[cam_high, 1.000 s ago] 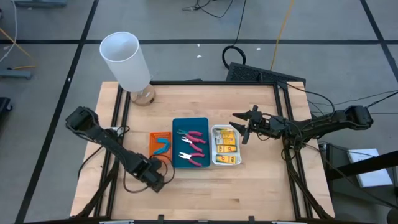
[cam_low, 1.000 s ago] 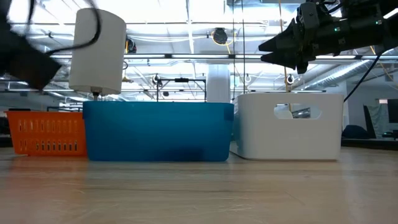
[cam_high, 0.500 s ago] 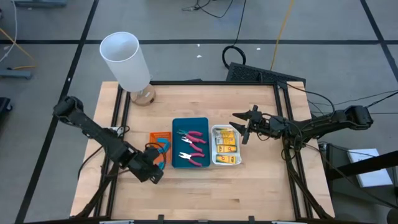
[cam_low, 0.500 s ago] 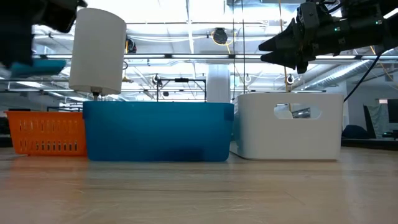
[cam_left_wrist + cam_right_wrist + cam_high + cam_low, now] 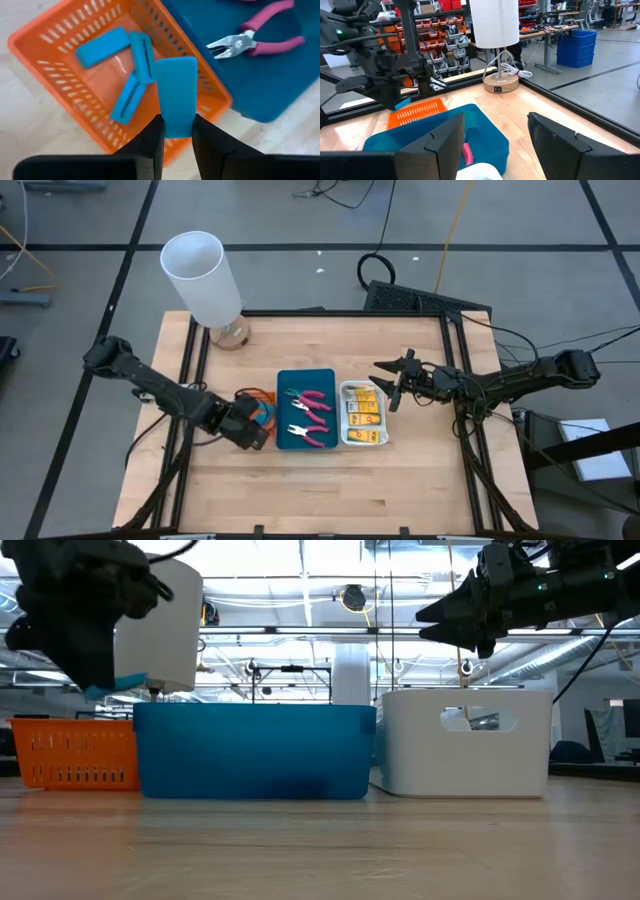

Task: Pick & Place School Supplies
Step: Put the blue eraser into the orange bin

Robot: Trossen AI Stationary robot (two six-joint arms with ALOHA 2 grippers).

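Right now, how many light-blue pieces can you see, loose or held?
4. Three lie in the orange tray. The fourth is held by the left gripper above that tray. Others could be hidden.

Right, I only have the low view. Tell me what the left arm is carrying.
Observer: The left jaws are closed on a flat light-blue piece, held over the orange tray.
Operator: Report what's lying in that tray.
Observer: Three more light-blue pieces lie loose on its floor.
Operator: Now the right arm.
Observer: The right jaws stand open and empty, raised by the edge of the white tray, which holds yellow packets.
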